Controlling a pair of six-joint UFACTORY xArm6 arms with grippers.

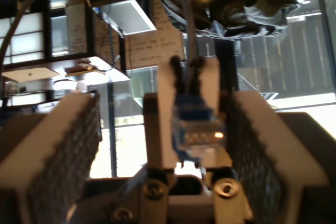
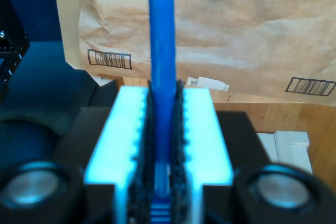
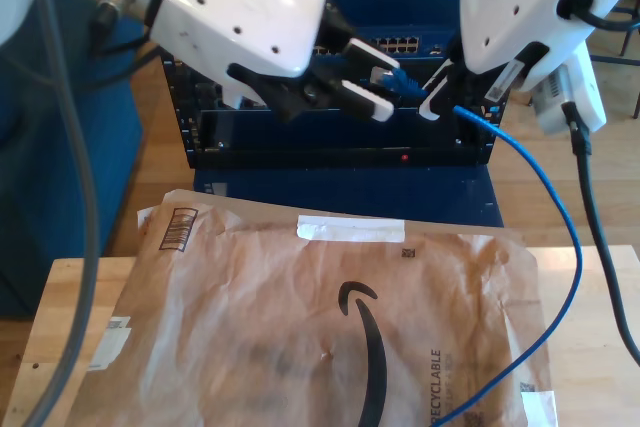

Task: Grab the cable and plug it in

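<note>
Behind the counter (image 3: 60, 297) stands a network switch rack (image 3: 440, 152). My second claw (image 2: 163, 145) is clamped on the cable (image 3: 560, 277); my first claw (image 1: 163, 145) gapes around its plug (image 1: 197, 129). Misaligned handover could twist or drop the plug short of the ports (image 3: 400, 45).

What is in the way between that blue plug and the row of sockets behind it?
The upper finger of my first claw. The plug is held in the air near the row of sockets, and the exterior view shows that finger crossing between them.
</note>
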